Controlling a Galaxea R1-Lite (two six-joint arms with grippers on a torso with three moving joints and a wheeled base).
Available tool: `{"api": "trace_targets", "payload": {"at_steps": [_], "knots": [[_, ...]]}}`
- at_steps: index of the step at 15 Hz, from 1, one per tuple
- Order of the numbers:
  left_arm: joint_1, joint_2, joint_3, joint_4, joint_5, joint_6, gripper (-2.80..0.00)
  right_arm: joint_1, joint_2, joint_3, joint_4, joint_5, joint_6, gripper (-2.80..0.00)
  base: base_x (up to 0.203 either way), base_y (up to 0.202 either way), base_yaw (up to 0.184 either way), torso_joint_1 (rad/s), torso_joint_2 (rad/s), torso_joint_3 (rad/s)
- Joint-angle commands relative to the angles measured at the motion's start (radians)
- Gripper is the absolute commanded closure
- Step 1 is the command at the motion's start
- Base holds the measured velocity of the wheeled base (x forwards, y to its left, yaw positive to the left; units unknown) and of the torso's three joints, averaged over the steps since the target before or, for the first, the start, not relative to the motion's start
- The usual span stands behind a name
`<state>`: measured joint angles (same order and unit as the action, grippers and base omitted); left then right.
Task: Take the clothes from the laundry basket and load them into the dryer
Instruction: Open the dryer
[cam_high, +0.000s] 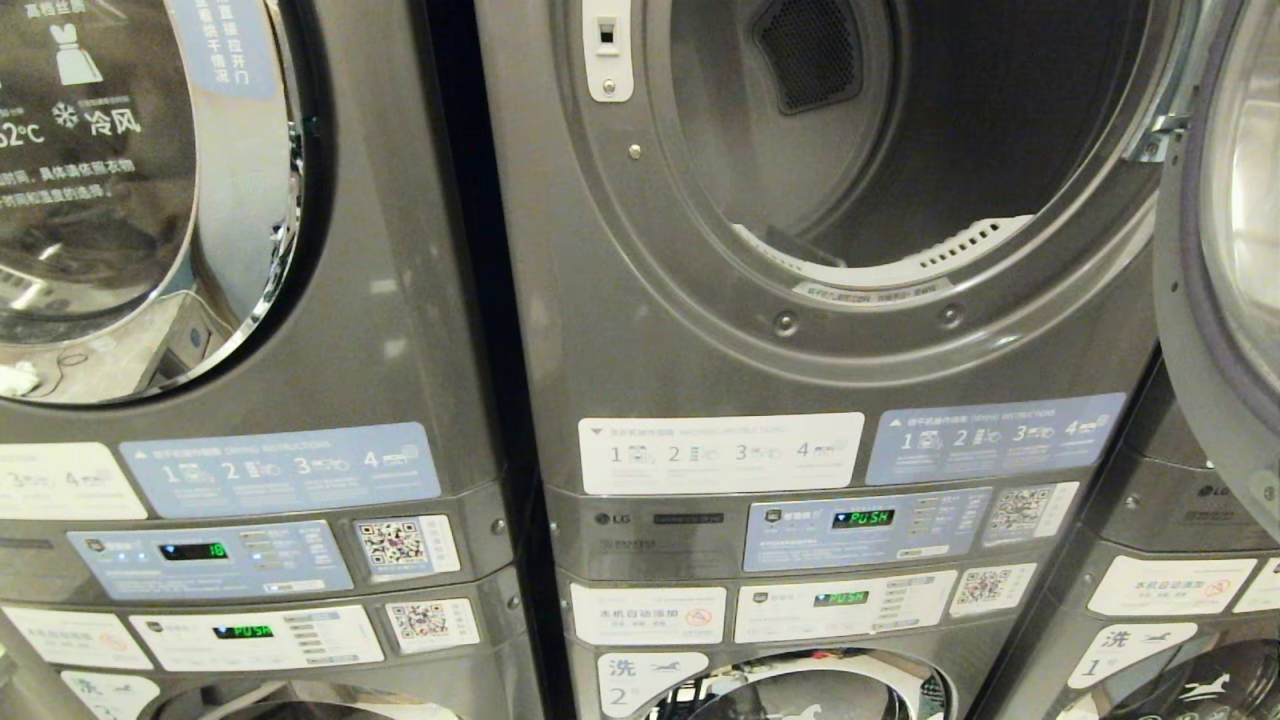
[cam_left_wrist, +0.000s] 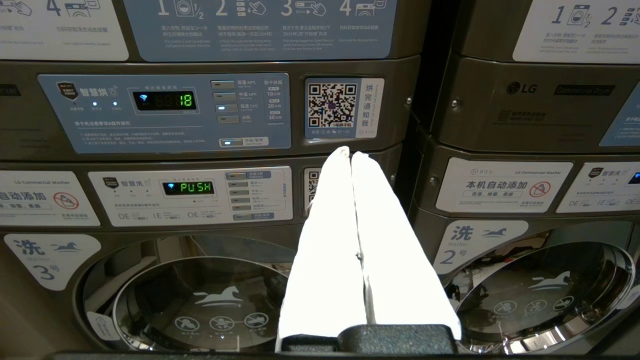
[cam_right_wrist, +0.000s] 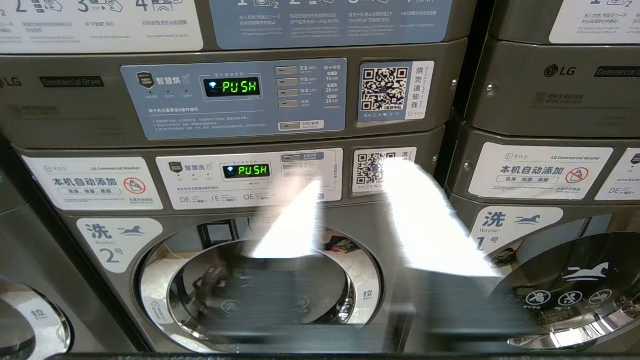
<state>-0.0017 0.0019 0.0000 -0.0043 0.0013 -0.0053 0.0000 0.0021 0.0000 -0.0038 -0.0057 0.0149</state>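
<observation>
Nearest, left gripper (cam_left_wrist: 351, 156) pressed closed, empty; right gripper (cam_right_wrist: 356, 176) parted, blurred, empty. Beyond, at twelve o'clock, dryer (cam_high: 890, 130) gaping, drum bare. No clothes or laundry basket visible; presumably soft, light, best pinched at a bunched fold.

- You're in a self-service laundromat: stacked grey LG commercial machines side by side.
- Instruction stickers (cam_high: 720, 453), payment QR codes (cam_high: 1019, 510), numbered washers (cam_left_wrist: 200, 295), "PUSH" displays (cam_high: 863, 518).
</observation>
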Motion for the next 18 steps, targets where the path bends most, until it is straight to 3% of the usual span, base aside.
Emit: {"api": "trace_targets", "payload": {"at_steps": [1,18], "knots": [[0.0,0.0,0.0,0.0,0.0,0.001,0.0,0.0,-0.001,0.0,-0.001,0.0,0.0,0.0,0.0,0.0,0.0,0.0,0.0,0.0],[0.0,0.0,0.0,0.0,0.0,-0.001,0.0,0.0,-0.001,0.0,-0.001,0.0,0.0,0.0,0.0,0.0,0.0,0.0,0.0,0.0]]}}
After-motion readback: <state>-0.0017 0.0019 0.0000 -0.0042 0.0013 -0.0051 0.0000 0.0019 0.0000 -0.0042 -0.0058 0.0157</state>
